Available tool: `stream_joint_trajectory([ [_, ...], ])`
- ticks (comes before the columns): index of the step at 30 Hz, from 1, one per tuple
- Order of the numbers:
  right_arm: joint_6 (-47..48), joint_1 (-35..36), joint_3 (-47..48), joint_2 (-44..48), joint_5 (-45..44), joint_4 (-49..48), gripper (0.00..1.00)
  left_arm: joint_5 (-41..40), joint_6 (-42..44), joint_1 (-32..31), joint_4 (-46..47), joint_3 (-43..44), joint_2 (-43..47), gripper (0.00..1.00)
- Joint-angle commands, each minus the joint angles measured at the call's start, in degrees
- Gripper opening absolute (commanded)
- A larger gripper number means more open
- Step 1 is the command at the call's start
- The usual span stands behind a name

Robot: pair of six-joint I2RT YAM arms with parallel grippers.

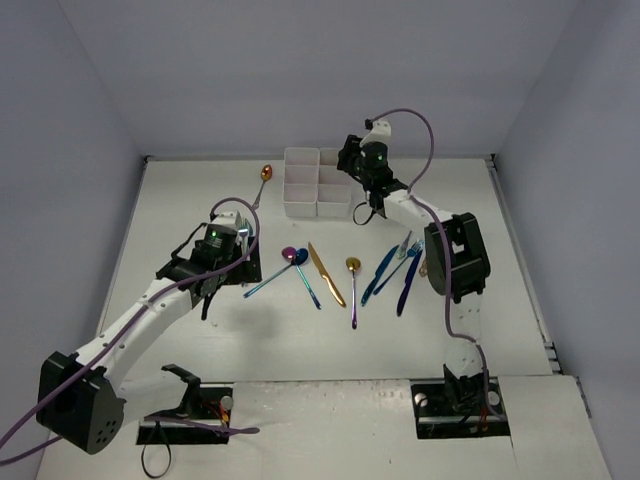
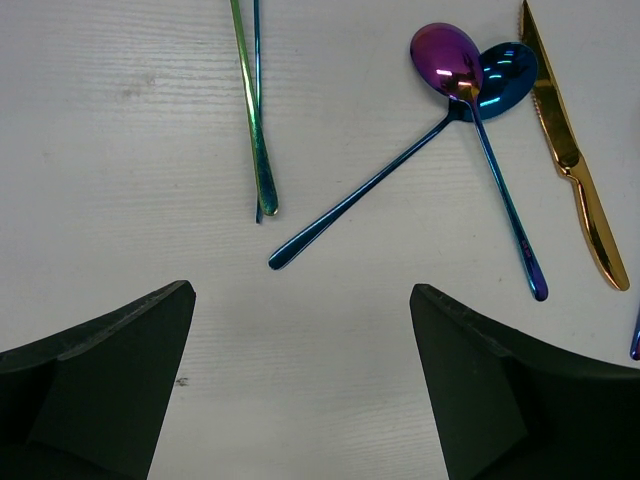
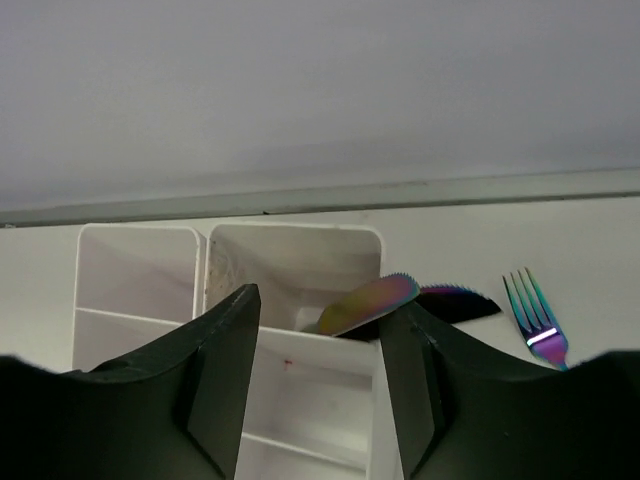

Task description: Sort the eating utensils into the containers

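Note:
The white container block (image 1: 300, 185) stands at the back middle of the table. My right gripper (image 1: 350, 163) hovers over its right side, open (image 3: 315, 305). An iridescent knife (image 3: 372, 302) leans in the far right compartment of the block (image 3: 290, 232), its blade over the rim close to my right finger; I cannot tell if they touch. My left gripper (image 1: 210, 285) is open and empty over bare table (image 2: 300, 300). Just ahead of it lie a blue spoon (image 2: 400, 165), a purple spoon (image 2: 447, 55) and a gold knife (image 2: 575, 170).
A rainbow fork (image 3: 535, 318) lies right of the block. A copper spoon (image 1: 265, 175) lies left of it. A gold-bowled spoon (image 1: 353, 290) and several blue utensils (image 1: 395, 268) lie mid-table. A green iridescent handle (image 2: 255, 120) lies by the left gripper.

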State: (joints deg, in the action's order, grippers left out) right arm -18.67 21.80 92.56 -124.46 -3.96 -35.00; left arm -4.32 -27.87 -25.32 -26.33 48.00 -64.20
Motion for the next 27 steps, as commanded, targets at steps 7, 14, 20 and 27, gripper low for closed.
stream_joint_trajectory([
  [7,9.5,0.3,-7.0,23.3,-4.1,12.2,0.78,0.2,-0.1,0.2,-1.0,6.1,2.1,0.87],
  [14,16.5,4.0,-16.7,34.2,1.3,29.4,0.88,-1.0,4.3,0.3,-0.7,7.3,2.2,0.87],
  [20,19.4,10.2,-19.8,36.2,7.3,44.4,0.86,-0.6,9.5,0.6,1.8,6.7,3.6,0.87],
  [27,14.8,16.3,-21.7,30.5,12.8,48.2,0.80,-1.8,15.1,0.9,2.8,6.8,6.3,0.87],
])
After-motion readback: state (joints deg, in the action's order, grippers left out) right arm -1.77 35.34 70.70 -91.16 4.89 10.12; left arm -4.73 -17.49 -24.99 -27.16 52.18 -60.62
